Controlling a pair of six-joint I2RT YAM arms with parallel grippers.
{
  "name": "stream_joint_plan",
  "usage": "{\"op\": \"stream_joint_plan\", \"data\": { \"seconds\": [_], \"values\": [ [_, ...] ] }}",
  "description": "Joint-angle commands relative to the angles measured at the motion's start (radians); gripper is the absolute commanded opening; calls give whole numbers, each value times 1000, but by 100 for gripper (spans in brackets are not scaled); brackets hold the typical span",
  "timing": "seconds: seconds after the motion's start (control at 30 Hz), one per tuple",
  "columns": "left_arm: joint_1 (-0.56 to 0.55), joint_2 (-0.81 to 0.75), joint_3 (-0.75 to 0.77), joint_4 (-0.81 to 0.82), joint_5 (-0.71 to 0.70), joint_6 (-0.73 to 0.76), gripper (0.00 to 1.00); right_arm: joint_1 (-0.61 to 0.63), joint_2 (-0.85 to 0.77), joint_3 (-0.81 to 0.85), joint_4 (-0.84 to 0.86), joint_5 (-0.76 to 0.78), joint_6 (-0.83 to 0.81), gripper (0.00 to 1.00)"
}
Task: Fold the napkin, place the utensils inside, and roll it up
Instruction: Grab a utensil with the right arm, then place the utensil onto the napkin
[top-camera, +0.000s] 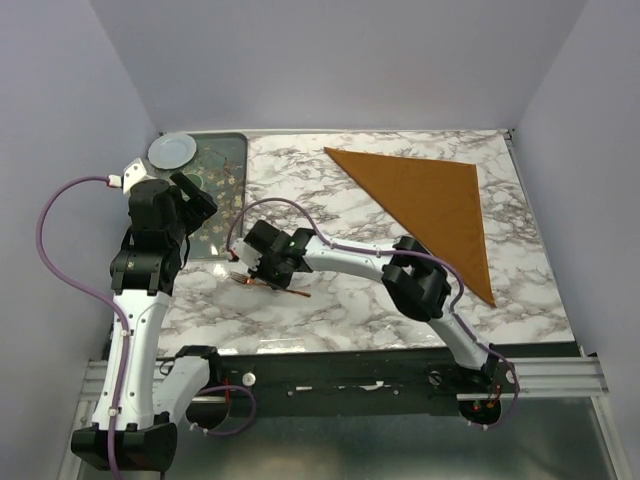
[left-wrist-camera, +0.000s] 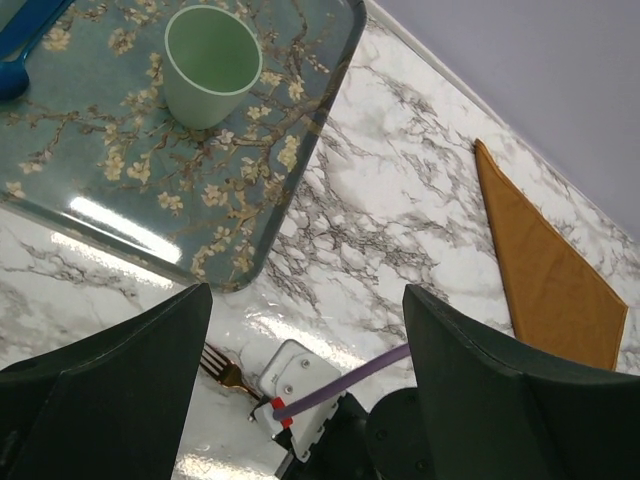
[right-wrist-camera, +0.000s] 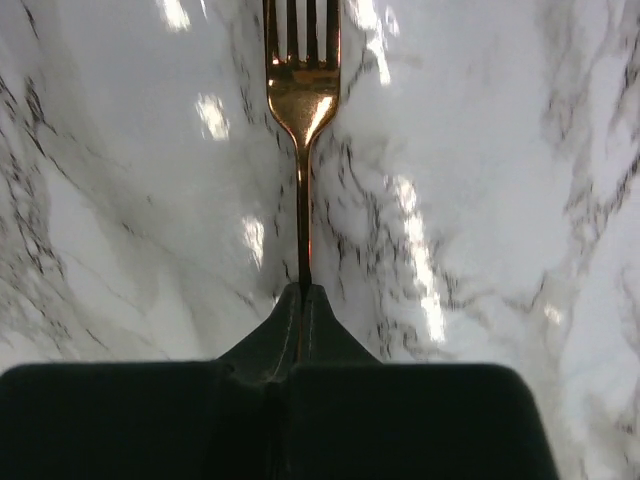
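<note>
a: where is the fork in this frame?

b: the copper fork (right-wrist-camera: 303, 110) is pinched in the right gripper (right-wrist-camera: 303, 295), jaws pressed together on its thin handle. the handle runs straight out from the jaws, tines at the far tip, toward the floral tray (left-wrist-camera: 250, 220). whether it has left the marble table (top-camera: 330, 320) cannot be told.

a: and the napkin?

b: the rust-orange napkin (top-camera: 430, 205), folded into a flat triangle, lies at the far right of the table, well apart from the fork and on the side away from the tines. the right arm is the nearer one. the carry would likely swing the fork across bare marble.

a: the other arm?

b: the left gripper (left-wrist-camera: 305, 310) hangs over the tray's edge, fingers spread, holding nothing, near a green cup (left-wrist-camera: 210, 65). plain pale walls close in the table on three sides.
</note>
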Motion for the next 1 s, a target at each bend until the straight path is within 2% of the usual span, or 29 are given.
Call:
{"op": "stream_joint_plan", "data": {
  "seconds": [0.0, 0.17, 0.23, 0.33, 0.37, 0.53, 0.6, 0.77, 0.97],
  "values": [
    [9, 1, 3, 2, 23, -23, 86, -2, -136, -200, 31, 166, -7, 1],
    [9, 35, -18, 19, 25, -41, 85, -156, -393, -318, 65, 44, -39, 1],
    [9, 47, -30, 25, 28, -46, 84, -213, -449, -369, 54, 36, -73, 1],
    [9, 80, -50, 50, 45, -49, 84, -356, -511, -394, 16, 22, -118, 1],
    [9, 102, -55, 67, 78, -48, 84, -443, -518, -401, 6, -7, -130, 1],
    [4, 179, -99, 175, 295, -21, 90, -651, -485, -375, -58, -10, -184, 1],
    [-19, 216, -112, 239, 358, -34, 92, -741, -466, -351, -64, -64, -182, 1],
    [-134, 332, -66, 251, 333, -23, 93, -862, -391, -314, -76, -85, -205, 1],
    [-229, 420, -67, 323, 347, -66, 93, -886, -310, -265, -96, -72, -237, 1]
  ]
}}
